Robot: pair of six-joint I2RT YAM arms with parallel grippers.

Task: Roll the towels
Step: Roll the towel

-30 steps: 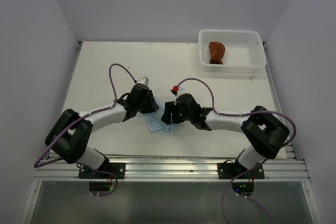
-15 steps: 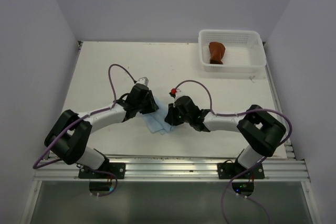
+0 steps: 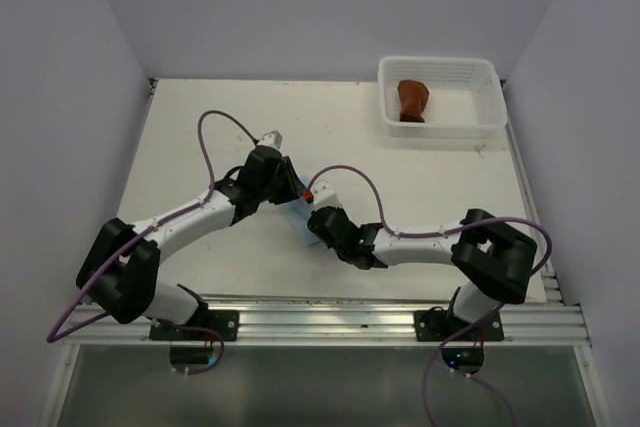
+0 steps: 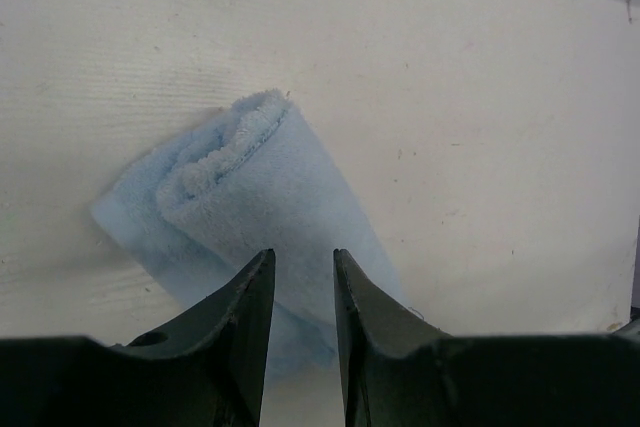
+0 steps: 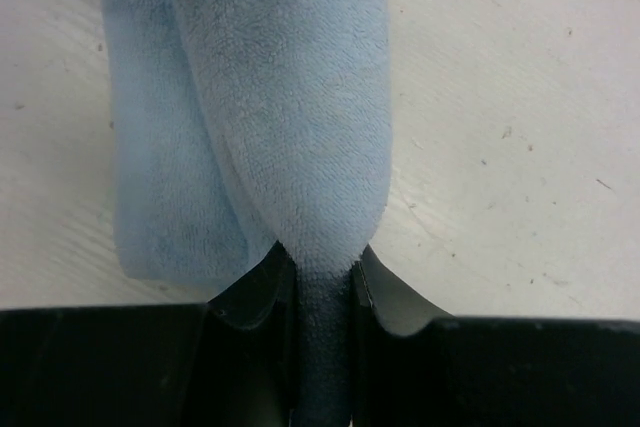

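A light blue towel (image 4: 268, 182) lies partly rolled on the white table, a flat layer showing beside the roll. In the top view only a sliver of it (image 3: 297, 217) shows between the two grippers. My right gripper (image 5: 320, 255) is shut on the near end of the roll (image 5: 290, 97); in the top view it (image 3: 314, 223) sits just right of the towel. My left gripper (image 4: 303, 253) hovers over the towel's other end, jaws slightly apart with nothing between them; in the top view it (image 3: 288, 191) is at the towel's far side.
A white basket (image 3: 490, 75) stands at the back right of the table and holds a rolled brown towel (image 3: 411, 100). Purple cables loop over both arms. The table's near edge is an aluminium rail (image 3: 330, 312).
My right gripper has turned and closed on the towel's end. My left gripper has moved a little toward the back and stands off the towel.
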